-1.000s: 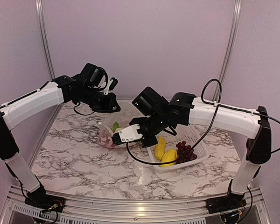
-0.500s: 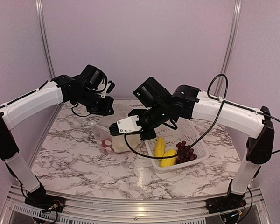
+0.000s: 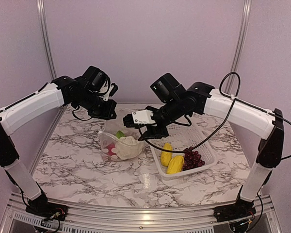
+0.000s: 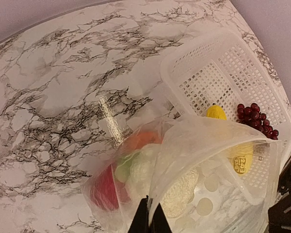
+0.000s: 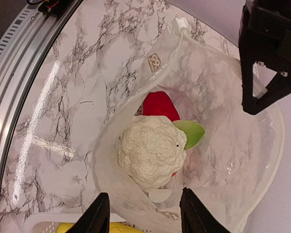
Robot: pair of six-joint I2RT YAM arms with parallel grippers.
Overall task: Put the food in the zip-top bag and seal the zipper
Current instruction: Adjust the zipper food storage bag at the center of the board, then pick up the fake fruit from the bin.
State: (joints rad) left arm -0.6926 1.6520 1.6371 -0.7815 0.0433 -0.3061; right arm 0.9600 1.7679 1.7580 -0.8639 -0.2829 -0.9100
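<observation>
The zip-top bag (image 3: 117, 145) lies on the table with its mouth held wide open, so the zipper is unsealed. My left gripper (image 4: 149, 219) is shut on the bag's upper edge and lifts it. Inside lie the white cauliflower (image 5: 153, 150) with its green leaf (image 5: 189, 132), a red piece (image 5: 160, 104) and an orange piece (image 4: 140, 141). My right gripper (image 5: 145, 216) hangs open just above the bag's mouth, holding nothing. Two yellow pieces (image 3: 166, 155) (image 3: 175, 165) and the dark grapes (image 3: 194, 158) sit in the white basket (image 3: 203, 141).
The basket stands right of the bag, its far-left corner by the bag's side. The left gripper's black body (image 5: 269, 58) hangs over the far rim of the bag. Bare marble table (image 3: 77, 160) stretches to the left and front.
My right gripper opened partway above the bag and rose a little. The cauliflower now lies in the bag. The left gripper closed on the bag's edge.
</observation>
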